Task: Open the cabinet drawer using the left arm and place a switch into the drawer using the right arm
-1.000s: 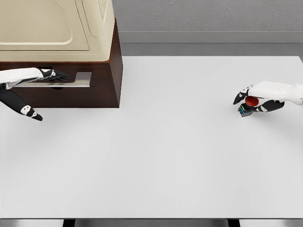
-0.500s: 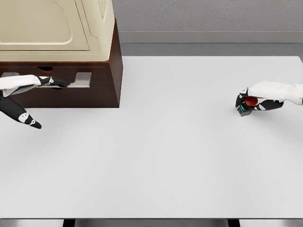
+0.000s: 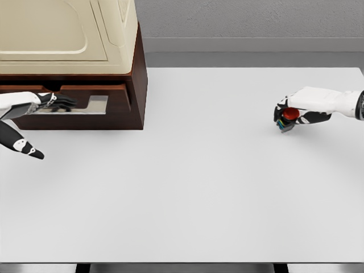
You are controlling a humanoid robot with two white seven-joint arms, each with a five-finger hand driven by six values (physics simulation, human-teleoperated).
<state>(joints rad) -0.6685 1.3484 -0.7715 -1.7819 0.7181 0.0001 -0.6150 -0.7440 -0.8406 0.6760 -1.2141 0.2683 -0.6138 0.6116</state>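
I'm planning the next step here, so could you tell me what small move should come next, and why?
Probably carry the switch left toward the cabinet. The right hand grips it at the table's far right, while the left hand holds the drawer, which looks only slightly open.

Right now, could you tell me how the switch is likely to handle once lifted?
The switch looks small and blocky, so probably rigid and light. Its rounded red cap may slip under fingers. The right hand wraps it closely, so it seems unlikely to tip out.
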